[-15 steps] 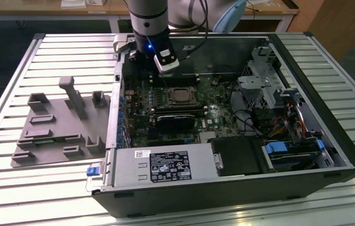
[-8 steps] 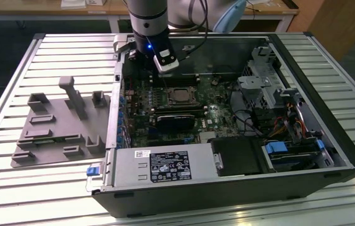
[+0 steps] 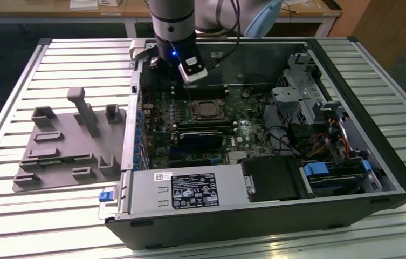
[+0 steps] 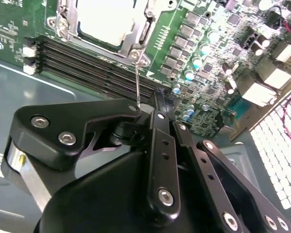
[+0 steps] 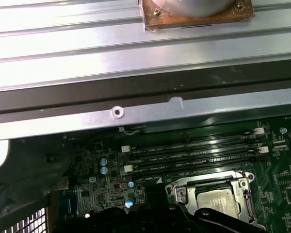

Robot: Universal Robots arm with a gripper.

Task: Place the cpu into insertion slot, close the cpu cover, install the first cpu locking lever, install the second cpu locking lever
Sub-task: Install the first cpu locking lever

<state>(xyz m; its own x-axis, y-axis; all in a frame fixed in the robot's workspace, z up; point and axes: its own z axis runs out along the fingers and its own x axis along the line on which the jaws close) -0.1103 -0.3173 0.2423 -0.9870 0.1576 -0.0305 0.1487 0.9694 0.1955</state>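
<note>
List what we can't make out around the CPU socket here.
Second wrist view: the lower end of the locking lever disappears behind the gripper.
Second wrist view: the cpu is partly cut off by the picture's edge.
First wrist view: one side of the cpu cover is hidden by the gripper's dark body.
Exterior view: too small to tell whether the cpu cover is latched.

The case (image 3: 210,221) lies on the bench (image 3: 30,70), with a tray (image 3: 45,162) on the exterior view's left. Inside, the cpu (image 4: 106,19) sits within the cover (image 5: 245,201), beside memory slots (image 4: 87,68); my closed, empty hand (image 4: 144,109) is beside the lever (image 4: 137,82) rising from it.
</note>
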